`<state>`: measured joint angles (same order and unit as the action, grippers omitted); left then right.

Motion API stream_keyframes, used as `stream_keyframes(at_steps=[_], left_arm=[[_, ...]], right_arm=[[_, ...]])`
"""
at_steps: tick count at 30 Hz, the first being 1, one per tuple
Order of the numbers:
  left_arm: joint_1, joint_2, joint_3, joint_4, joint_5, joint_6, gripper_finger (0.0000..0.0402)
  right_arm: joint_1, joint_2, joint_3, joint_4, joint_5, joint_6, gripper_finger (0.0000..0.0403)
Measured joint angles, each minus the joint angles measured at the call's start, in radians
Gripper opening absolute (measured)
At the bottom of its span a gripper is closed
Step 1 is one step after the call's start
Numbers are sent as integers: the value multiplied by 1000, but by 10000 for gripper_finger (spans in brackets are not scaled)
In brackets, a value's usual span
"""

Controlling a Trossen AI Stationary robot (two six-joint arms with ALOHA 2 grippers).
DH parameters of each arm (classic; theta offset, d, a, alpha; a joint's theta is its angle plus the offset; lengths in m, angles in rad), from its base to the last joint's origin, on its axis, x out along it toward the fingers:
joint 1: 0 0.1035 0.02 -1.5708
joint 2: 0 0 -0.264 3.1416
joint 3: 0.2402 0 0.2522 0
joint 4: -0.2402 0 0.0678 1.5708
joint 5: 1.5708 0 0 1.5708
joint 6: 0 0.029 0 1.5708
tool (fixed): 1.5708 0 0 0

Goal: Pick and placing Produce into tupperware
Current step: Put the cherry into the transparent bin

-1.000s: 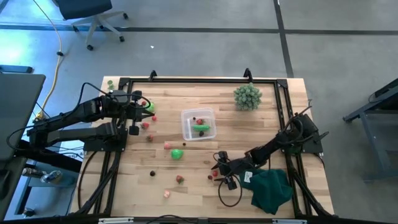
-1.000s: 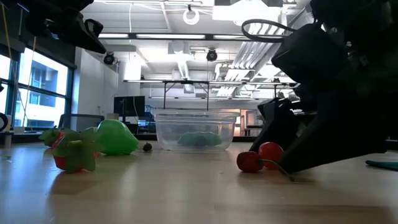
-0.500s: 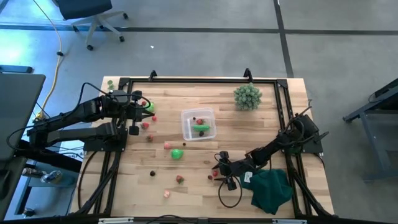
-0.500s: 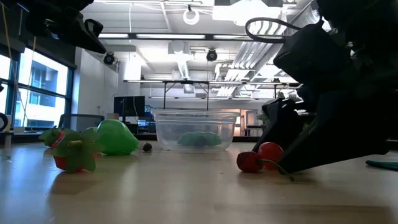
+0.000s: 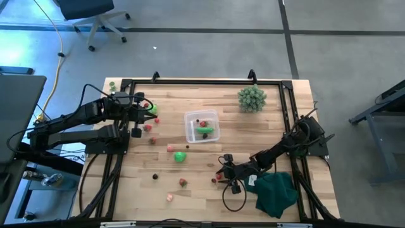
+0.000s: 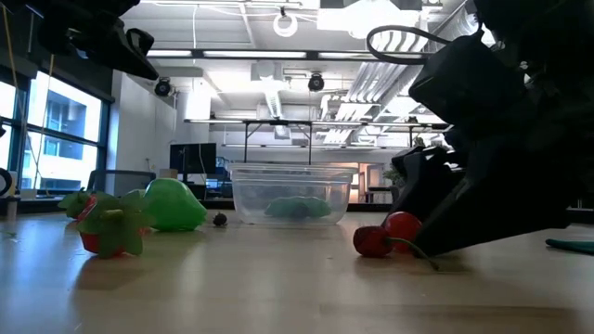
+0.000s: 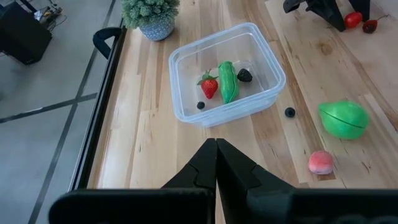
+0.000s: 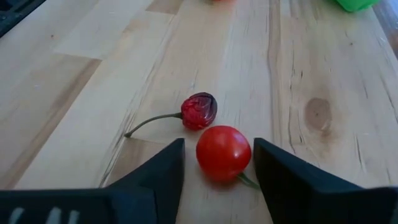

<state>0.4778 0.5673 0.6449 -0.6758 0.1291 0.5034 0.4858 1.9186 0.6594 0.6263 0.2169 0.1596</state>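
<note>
The right gripper sits low on the table, jaws apart around a red cherry, seemingly not yet touching. Small, round, smooth and light, it could squirt out; squeeze across its middle. The tupperware sits well apart.

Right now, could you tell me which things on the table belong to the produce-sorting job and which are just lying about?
Part of the job:
- tupperware, holding a strawberry, a green pod and dark berries
- cherry pair, one of them between the right gripper fingers
- green ball
- pink piece

Lying about:
- bushy plant
- dark green cloth
</note>
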Motion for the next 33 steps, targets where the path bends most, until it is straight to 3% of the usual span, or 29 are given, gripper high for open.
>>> stream_keyframes(at_steps=[13,33], left_arm=[[0,0,0,0,0,0,1],[0,0,0,0,0,0,1]], right_arm=[[0,0,-1,-2,2,-1,138],[0,2,-2,11,15,23,132]])
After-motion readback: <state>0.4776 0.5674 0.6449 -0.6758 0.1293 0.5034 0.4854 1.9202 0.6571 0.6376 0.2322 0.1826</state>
